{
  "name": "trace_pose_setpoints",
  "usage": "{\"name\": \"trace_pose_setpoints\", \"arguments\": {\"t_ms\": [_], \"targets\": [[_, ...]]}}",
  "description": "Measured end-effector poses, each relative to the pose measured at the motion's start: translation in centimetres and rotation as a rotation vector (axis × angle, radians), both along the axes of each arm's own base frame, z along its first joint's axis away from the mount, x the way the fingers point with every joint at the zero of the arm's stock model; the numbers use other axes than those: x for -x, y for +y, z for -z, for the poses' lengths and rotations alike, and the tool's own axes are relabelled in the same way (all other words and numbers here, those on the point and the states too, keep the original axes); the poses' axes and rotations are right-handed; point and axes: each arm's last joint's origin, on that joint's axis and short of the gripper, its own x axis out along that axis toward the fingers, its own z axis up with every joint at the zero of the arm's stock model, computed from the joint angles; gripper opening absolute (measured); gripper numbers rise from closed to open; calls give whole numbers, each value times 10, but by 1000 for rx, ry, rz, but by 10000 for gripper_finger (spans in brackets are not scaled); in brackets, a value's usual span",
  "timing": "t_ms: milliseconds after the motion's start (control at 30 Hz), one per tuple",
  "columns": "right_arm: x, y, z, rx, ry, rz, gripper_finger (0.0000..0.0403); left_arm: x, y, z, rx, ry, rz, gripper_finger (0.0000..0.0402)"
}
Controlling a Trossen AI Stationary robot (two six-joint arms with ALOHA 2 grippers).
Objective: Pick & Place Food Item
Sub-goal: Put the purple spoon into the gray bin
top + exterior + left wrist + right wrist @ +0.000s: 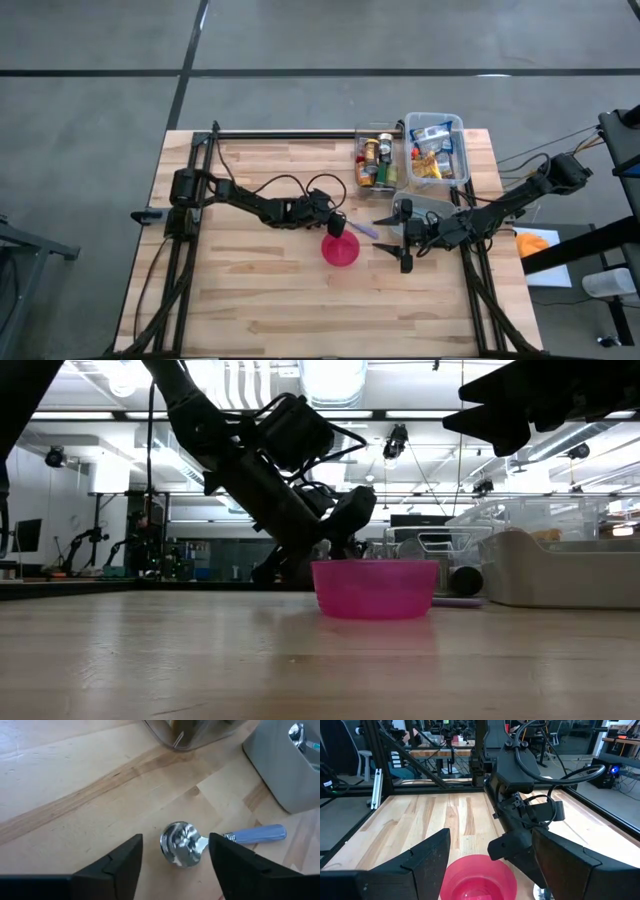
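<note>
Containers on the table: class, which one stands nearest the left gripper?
The pink bowl. It sits alone mid-table beside the left gripper, while the two clear bins stand at the far edge, holding items.

Looks like a robotics lab or workshop, not anybody's kitchen. The wooden table (260, 290) sits on a bare grey concrete floor (300, 40), and beyond it there are fluorescent ceiling lights (335, 378), exposed pipes overhead, black metal frames (427, 767) and more workbenches (445, 751) cluttered with gear and cables far back.
</note>
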Motion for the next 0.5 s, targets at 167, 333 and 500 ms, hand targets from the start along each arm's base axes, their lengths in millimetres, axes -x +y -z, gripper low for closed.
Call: {"name": "trace_pose_setpoints", "arguments": {"t_ms": [167,333,500], "targets": [[0,0,0,0,0,0,276,2,1,-13,-37,4,33,247],[0,0,0,1,3,0,276,13,5,-38,-88,-17,60,248],[0,0,0,2,4,0,276,41,15,-68,-164,-23,54,248]]}}
